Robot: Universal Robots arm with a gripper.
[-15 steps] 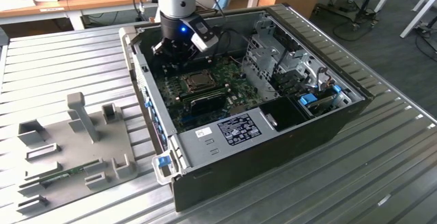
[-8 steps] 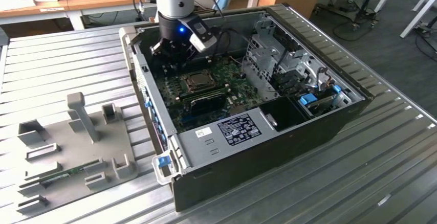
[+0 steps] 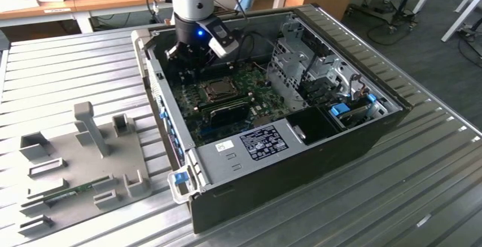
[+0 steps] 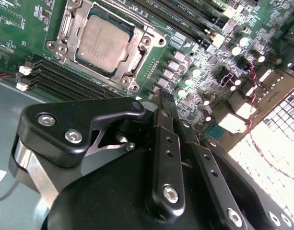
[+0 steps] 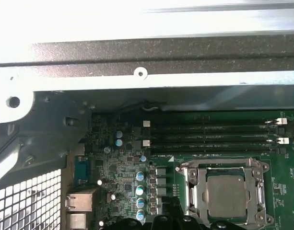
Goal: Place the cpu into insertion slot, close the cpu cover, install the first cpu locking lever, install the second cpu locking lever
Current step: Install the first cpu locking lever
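The cpu (image 4: pixel 102 40) lies flat in its socket on the green motherboard, its dull grey top showing through the window of the cpu cover (image 4: pixel 138 57). That silvery cover frame is down around the chip in both wrist views, cpu (image 5: pixel 226 194) and cover (image 5: pixel 194 191). My gripper (image 4: pixel 162 98) hangs a little above the board beside the socket, its black fingers shut together with nothing between them. In the exterior view the gripper (image 3: pixel 187 61) is inside the open computer case, just behind the socket (image 3: pixel 218 89). The locking levers lie down alongside the cover frame.
Memory slots (image 5: pixel 209 136) run beside the socket, close to the case wall (image 5: pixel 147 57). A metal drive cage (image 3: pixel 301 66) rises at the exterior view's right. A grey fixture plate (image 3: pixel 83 162) with upright posts lies on the ribbed table at the exterior view's left.
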